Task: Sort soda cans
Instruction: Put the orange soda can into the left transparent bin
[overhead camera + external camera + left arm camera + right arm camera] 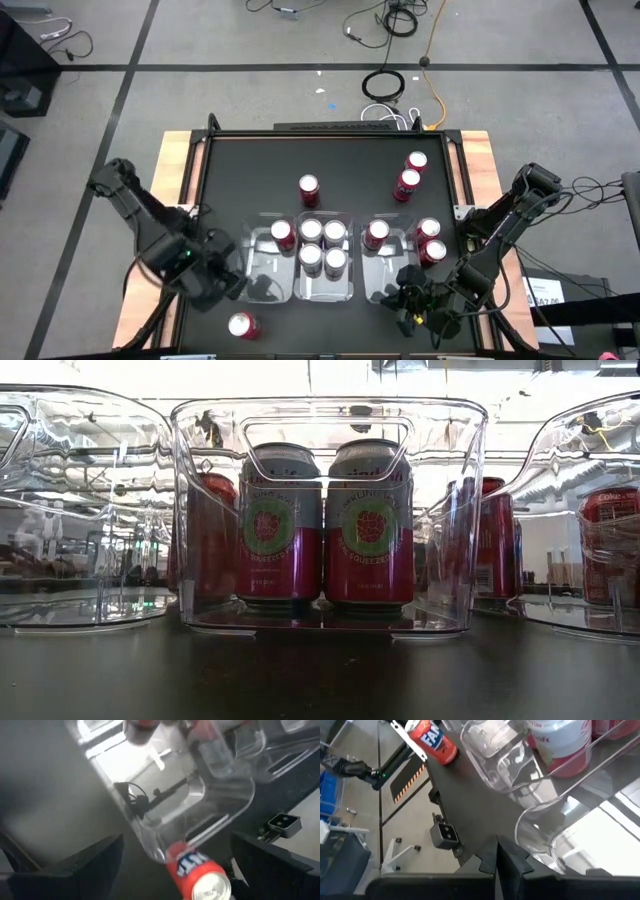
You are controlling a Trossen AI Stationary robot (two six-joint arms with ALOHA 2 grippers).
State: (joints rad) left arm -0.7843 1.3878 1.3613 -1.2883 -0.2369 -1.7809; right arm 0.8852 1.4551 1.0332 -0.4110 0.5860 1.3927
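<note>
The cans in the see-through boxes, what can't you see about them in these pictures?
- High view: mostly the cans' silver tops show, so labels stay hidden.
- Low view: two front cans hide any behind them; the tray wall warps the rest.
- Left wrist view: blur; the picture's edge cuts the orange can.

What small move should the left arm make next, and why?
Probably lower the left end effector around the orange can near the table's front edge. It is open, the can stands below its fingers outside the clear trays, and nothing is gripped yet. The right end effector waits shut by the right tray.
</note>
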